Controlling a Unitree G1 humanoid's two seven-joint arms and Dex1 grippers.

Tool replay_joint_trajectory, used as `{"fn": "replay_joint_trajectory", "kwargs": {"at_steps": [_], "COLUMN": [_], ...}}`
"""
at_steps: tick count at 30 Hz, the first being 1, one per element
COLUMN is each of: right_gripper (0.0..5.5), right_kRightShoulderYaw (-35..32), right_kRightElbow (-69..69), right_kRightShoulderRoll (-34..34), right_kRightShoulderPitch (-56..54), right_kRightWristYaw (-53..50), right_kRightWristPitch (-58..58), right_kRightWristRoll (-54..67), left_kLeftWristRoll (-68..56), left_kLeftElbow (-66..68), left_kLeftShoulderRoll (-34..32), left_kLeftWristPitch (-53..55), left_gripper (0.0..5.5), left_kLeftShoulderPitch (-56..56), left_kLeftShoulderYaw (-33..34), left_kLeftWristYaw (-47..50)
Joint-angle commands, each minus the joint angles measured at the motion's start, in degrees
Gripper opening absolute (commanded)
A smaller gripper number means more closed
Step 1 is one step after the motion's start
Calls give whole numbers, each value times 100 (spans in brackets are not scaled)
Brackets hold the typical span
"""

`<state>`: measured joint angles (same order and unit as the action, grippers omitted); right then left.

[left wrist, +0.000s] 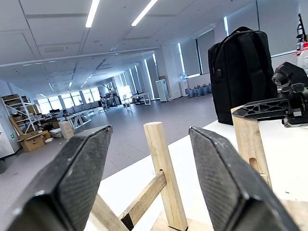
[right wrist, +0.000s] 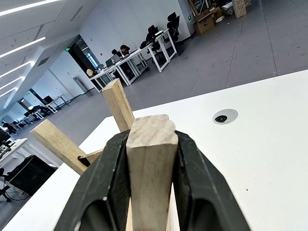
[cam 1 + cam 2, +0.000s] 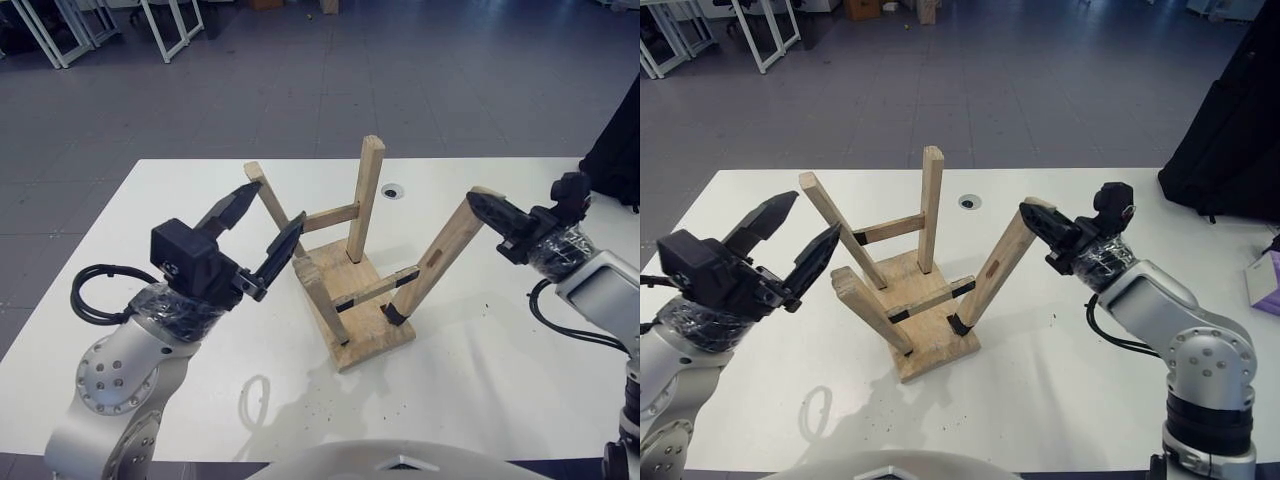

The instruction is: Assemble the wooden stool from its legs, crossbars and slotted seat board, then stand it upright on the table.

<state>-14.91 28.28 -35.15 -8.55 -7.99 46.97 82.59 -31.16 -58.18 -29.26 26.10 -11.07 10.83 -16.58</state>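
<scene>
Clamps the right gripper (image 3: pixel 1042 222) tight on the top end of the slanting leg (image 3: pixel 992 268) at 3 o'clock. Holds the left gripper (image 3: pixel 808 220) part open, empty, at 9 o'clock beside the stool (image 3: pixel 910 295). Has it upside down on the table (image 3: pixel 1090 385), seat board (image 3: pixel 938 352) flat against the top.

Stool upside down, seat board (image 3: pixel 385 335) flat on the white table (image 3: pixel 500 370), four legs up. Right gripper (image 3: pixel 485 208) clamped on the top end of the right-side leg (image 3: pixel 440 255), which leans outward. Left gripper (image 3: pixel 277 207) part open at the far-left leg (image 3: pixel 263 190); contact unclear. Crossbar (image 3: pixel 330 217) joins that leg to the upright rear leg (image 3: pixel 365 200). Cable grommet (image 3: pixel 391 190) behind the stool.
</scene>
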Motion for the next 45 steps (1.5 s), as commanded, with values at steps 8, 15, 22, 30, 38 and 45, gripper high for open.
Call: {"fn": "replay_joint_trajectory", "kwargs": {"at_steps": [8,15,22,30,38,45], "right_gripper": [102,102,102,102,102,102], "right_kRightShoulderYaw": [413,489,498,431,497,572], "right_kRightElbow": [110,128,83,40,372,667], "right_kRightShoulderRoll": [194,432,649,825,818,1088], "right_kRightShoulderPitch": [56,140,153,161,291,781], "right_kRightWristYaw": [-397,-368,-589,-831,-519,-263], "right_kRightWristPitch": [10,-246,-297,-385,-573,-973], "right_kRightWristRoll": [-202,-526,-539,-560,-1120,-1686], "left_kLeftWristRoll": [320,362,289,148,191,154], "left_kLeftElbow": [132,185,274,386,482,619], "left_kLeftShoulderRoll": [-83,-120,-141,-91,-96,-212], "left_kLeftWristPitch": [80,108,38,-47,-86,-41], "left_gripper": [294,294,294,294,294,294], "left_kLeftShoulderPitch": [61,146,161,150,245,403], "left_kLeftShoulderYaw": [-336,-377,-165,177,121,148], "left_kLeftWristYaw": [-70,-104,-138,-223,-296,-469]}}
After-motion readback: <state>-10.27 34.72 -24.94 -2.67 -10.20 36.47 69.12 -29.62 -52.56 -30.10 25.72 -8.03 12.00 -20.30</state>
